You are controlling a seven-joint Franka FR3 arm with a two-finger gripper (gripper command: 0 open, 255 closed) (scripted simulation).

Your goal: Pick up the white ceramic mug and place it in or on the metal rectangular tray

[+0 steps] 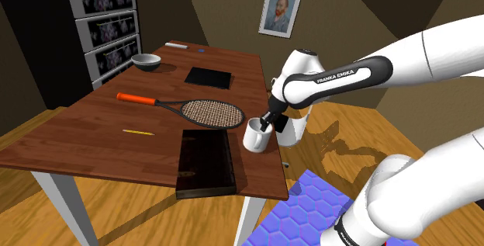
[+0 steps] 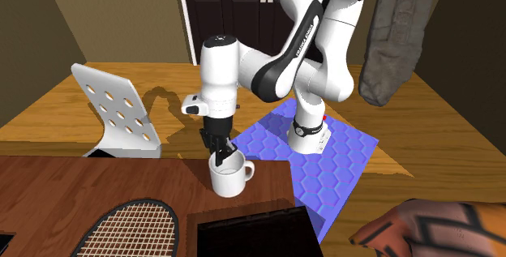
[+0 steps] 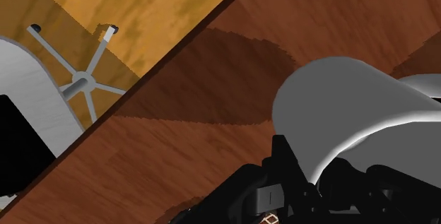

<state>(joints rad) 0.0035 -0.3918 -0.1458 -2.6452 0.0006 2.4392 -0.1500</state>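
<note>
A white mug (image 1: 255, 136) stands near the table edge on the shoulder view's right, just beyond the dark rectangular tray (image 1: 205, 162). My black gripper (image 1: 269, 122) comes down onto the mug's rim, and its fingers clasp the wall on the side away from the handle. From the second exterior view the mug (image 2: 229, 175) stands upright with its handle toward that view's right, under the gripper (image 2: 220, 152); the tray (image 2: 256, 233) lies in front of it. In the wrist view the mug (image 3: 353, 109) bulks beside one black finger (image 3: 283, 160); the other finger shows inside the rim.
A tennis racket (image 1: 203, 112) with an orange handle lies mid-table beside the tray. Further back are a bowl (image 1: 146, 61) and a black pad (image 1: 208, 77); nearer the front is a yellow pencil (image 1: 138, 132). A white perforated chair (image 2: 117, 109) stands off the table edge, near the blue mat (image 2: 332, 162).
</note>
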